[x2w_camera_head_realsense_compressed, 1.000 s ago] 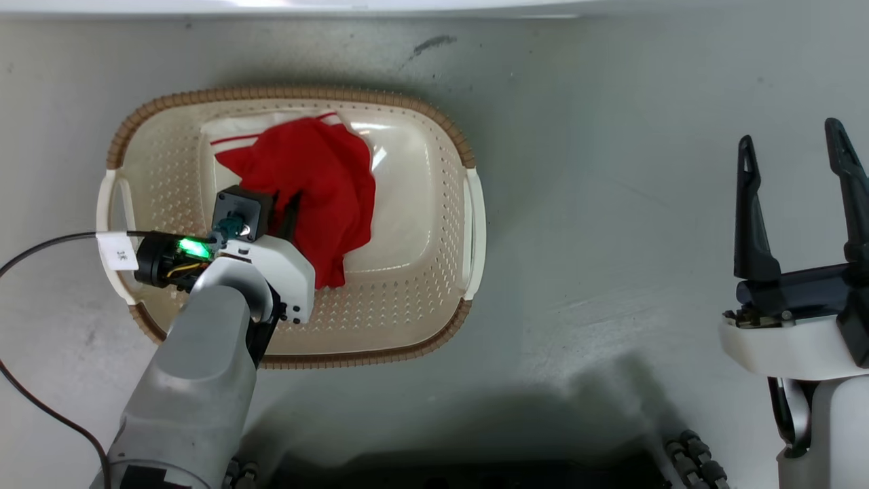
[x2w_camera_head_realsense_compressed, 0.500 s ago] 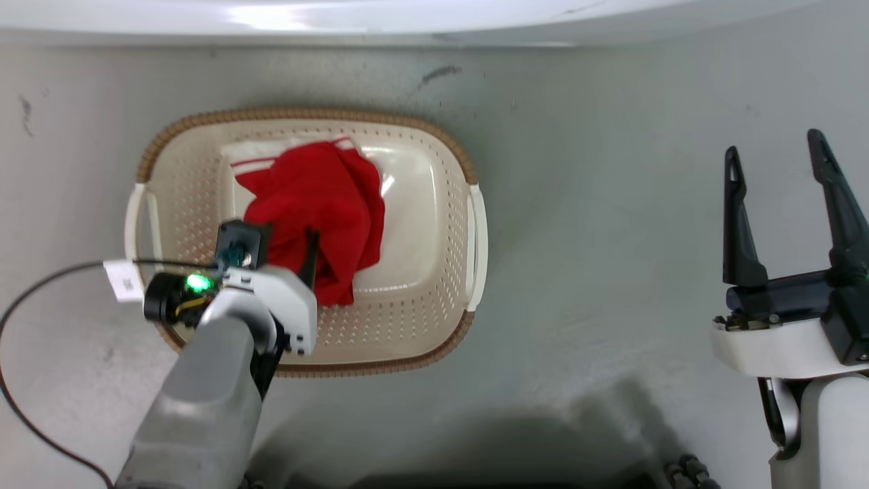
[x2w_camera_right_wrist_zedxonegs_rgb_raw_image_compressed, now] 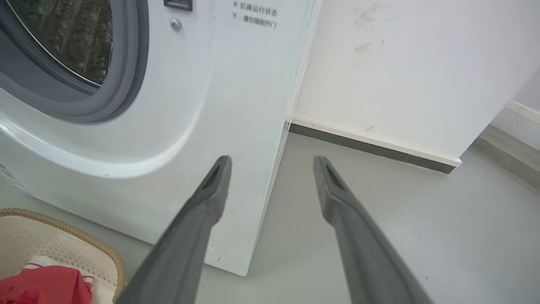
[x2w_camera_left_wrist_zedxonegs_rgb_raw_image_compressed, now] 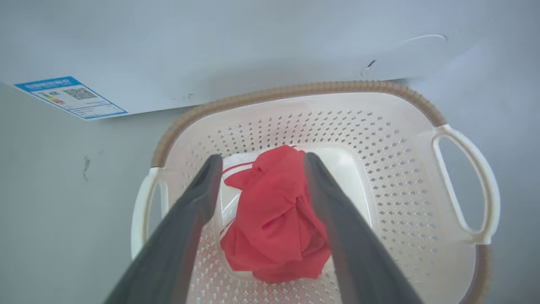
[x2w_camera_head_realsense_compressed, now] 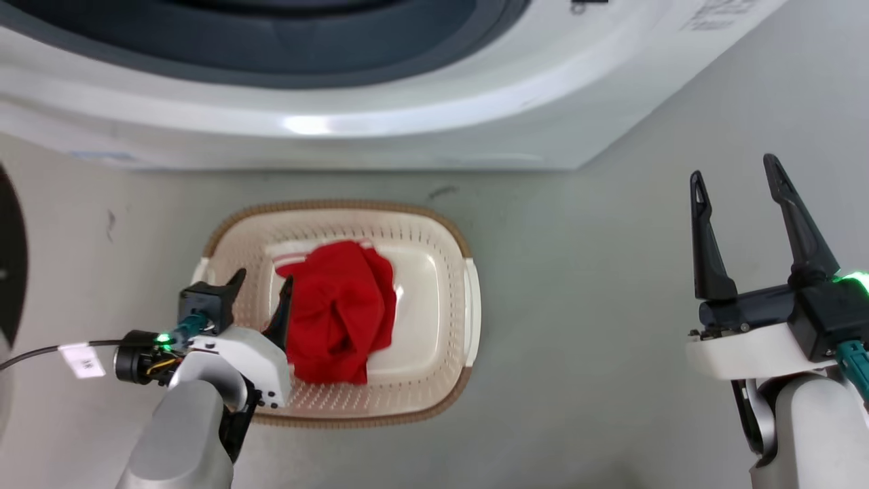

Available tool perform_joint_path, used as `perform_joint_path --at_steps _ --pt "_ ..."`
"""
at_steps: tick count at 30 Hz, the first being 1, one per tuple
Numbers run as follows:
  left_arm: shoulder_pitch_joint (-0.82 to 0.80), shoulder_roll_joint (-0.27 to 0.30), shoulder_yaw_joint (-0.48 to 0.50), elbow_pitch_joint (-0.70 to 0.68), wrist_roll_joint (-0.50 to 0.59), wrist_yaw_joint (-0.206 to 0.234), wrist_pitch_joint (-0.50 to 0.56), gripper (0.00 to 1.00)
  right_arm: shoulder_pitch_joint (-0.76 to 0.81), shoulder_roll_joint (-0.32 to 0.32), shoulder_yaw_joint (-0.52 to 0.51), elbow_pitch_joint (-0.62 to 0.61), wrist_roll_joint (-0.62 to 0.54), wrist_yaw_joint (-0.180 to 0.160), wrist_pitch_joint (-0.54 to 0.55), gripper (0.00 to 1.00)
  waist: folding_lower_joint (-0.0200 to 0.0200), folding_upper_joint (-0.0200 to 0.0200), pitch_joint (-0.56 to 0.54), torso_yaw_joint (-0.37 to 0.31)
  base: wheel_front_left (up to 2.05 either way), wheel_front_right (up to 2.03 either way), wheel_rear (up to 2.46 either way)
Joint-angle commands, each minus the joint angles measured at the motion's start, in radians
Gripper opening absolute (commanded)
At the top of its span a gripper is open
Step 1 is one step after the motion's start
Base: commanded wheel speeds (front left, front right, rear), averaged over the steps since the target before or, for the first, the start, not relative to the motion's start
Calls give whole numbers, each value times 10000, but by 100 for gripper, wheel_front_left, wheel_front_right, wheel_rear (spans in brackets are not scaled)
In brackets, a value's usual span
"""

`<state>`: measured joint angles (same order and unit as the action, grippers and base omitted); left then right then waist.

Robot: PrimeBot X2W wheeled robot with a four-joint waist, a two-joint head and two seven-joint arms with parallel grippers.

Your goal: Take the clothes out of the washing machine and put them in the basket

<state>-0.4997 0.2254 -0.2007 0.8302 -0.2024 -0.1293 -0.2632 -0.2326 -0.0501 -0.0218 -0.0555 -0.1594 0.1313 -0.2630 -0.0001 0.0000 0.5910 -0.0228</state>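
Observation:
The red clothes (x2w_camera_head_realsense_compressed: 339, 312) lie bunched in the cream basket (x2w_camera_head_realsense_compressed: 434, 238) with the brown rim, on the floor in front of the washing machine (x2w_camera_head_realsense_compressed: 407, 129). A white striped band shows at their far edge. My left gripper (x2w_camera_head_realsense_compressed: 261, 295) hangs open above the basket's left side, clear of the fabric. In the left wrist view the clothes (x2w_camera_left_wrist_zedxonegs_rgb_raw_image_compressed: 274, 215) rest below, between the spread fingers (x2w_camera_left_wrist_zedxonegs_rgb_raw_image_compressed: 198, 198), in the basket (x2w_camera_left_wrist_zedxonegs_rgb_raw_image_compressed: 379, 126). My right gripper (x2w_camera_head_realsense_compressed: 736, 180) stands open at the right over bare floor. The right wrist view shows the machine's porthole (x2w_camera_right_wrist_zedxonegs_rgb_raw_image_compressed: 84, 63).
A black cable with a white tag (x2w_camera_head_realsense_compressed: 81, 360) trails from my left wrist. The machine's dark door edge (x2w_camera_head_realsense_compressed: 10, 272) shows at the far left. A white wall with a dark skirting (x2w_camera_right_wrist_zedxonegs_rgb_raw_image_compressed: 379, 147) stands right of the machine. Grey floor (x2w_camera_head_realsense_compressed: 597, 353) lies between basket and right arm.
The head camera has tilted up, bringing the washing machine into view. My left gripper has let go of the red clothes and lifted off them; they now lie loose in the basket.

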Motion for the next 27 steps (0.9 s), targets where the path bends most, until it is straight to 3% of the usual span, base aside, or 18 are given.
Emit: perform_joint_path --at_steps 1,13,27 --pt "229 42 92 -312 -61 -6 -24 100 162 -2 -24 94 64 -10 -26 100 1 0 -788 67 0 0 0" --pt "2106 -3 947 -3992 -516 3 -25 100 717 -1 -326 660 477 -9 -28 100 1 0 -2373 -11 0 0 0" --pt "1542 782 851 -5642 -342 3 -25 100 655 -1 -313 827 1224 -10 -26 100 1 0 -1934 -1120 0 0 0"
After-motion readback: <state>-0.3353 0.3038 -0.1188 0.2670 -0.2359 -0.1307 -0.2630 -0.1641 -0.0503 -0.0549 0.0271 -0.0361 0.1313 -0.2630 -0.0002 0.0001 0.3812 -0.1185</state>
